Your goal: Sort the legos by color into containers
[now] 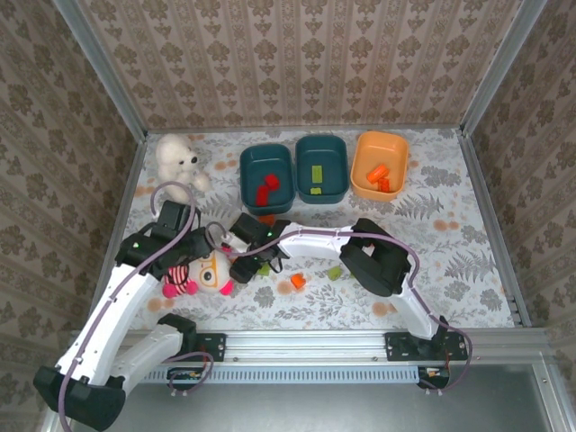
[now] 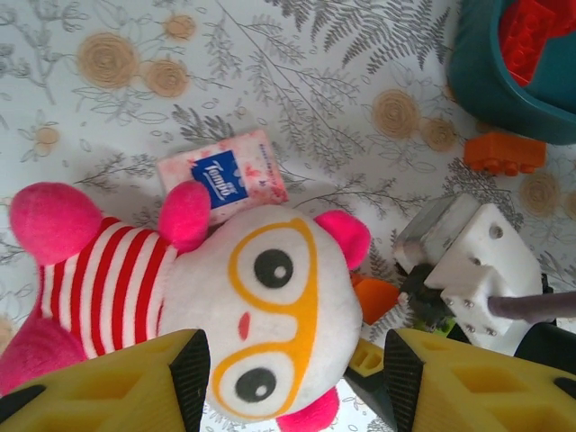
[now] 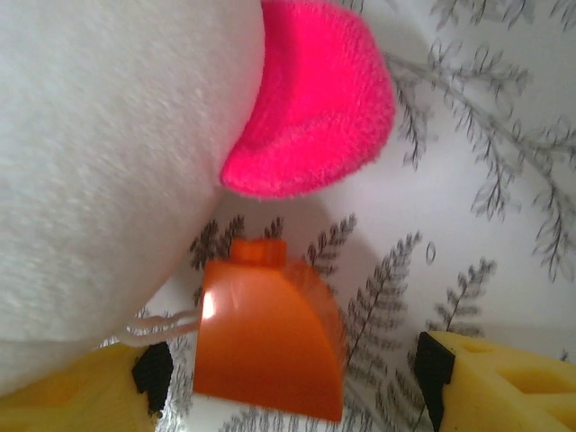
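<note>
An orange sloped lego (image 3: 270, 346) lies on the table between the fingers of my right gripper (image 3: 292, 373), which stands open with a gap on both sides. It rests against the striped doll's head (image 3: 90, 162). My left gripper (image 2: 292, 378) is open, its fingers either side of the doll's face (image 2: 261, 306). At the back stand a teal tub (image 1: 243, 175) with red legos, a teal tub (image 1: 299, 166) with two green ones, and an orange tub (image 1: 360, 166) with orange ones. Loose legos: orange (image 1: 297, 282), green (image 1: 334, 272), and orange (image 2: 504, 153) by the left tub.
A white plush bear (image 1: 177, 160) sits at the back left. A small tissue pack (image 2: 222, 178) lies just beyond the doll. My right arm's white wrist (image 2: 468, 261) crowds in close to the right of the doll's head. Patterned walls enclose the table on three sides.
</note>
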Controlling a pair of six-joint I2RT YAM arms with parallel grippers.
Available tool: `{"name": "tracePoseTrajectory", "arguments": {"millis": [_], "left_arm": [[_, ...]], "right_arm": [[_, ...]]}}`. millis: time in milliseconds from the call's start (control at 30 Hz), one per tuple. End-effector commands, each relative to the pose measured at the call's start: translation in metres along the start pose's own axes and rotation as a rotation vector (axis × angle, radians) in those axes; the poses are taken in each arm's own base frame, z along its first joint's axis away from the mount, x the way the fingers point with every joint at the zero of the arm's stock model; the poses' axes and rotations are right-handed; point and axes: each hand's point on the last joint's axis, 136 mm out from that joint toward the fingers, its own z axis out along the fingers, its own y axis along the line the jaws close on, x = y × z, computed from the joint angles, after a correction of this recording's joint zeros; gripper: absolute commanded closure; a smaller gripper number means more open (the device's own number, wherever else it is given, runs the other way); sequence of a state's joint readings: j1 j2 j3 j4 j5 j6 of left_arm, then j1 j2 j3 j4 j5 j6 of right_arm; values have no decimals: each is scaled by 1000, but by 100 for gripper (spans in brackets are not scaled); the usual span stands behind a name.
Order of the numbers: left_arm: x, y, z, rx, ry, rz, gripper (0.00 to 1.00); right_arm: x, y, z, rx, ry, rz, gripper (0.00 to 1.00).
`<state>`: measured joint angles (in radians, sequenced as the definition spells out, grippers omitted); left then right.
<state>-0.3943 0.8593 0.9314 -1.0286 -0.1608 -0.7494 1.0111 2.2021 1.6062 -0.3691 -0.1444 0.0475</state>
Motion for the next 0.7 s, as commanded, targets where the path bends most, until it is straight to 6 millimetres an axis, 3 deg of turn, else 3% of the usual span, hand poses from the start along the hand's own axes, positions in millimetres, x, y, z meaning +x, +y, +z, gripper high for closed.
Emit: {"name": "tracePoseTrajectory", "arguments": {"millis": [0,67,333,667], "left_arm": [[0,15,-11,-36,-11,-34,43],[0,15,-11,-31,-11,-37,43],[0,13,-9,-26,2,-31,43],[5,8,0,2,18,-45,43]], "right_arm": [[8,-11,18,55,46,2,28],[8,-13,20,54,48,10,32],[-1,-6,8,14,22,16,62],[2,-37,-35,26,-40,121,70]]}}
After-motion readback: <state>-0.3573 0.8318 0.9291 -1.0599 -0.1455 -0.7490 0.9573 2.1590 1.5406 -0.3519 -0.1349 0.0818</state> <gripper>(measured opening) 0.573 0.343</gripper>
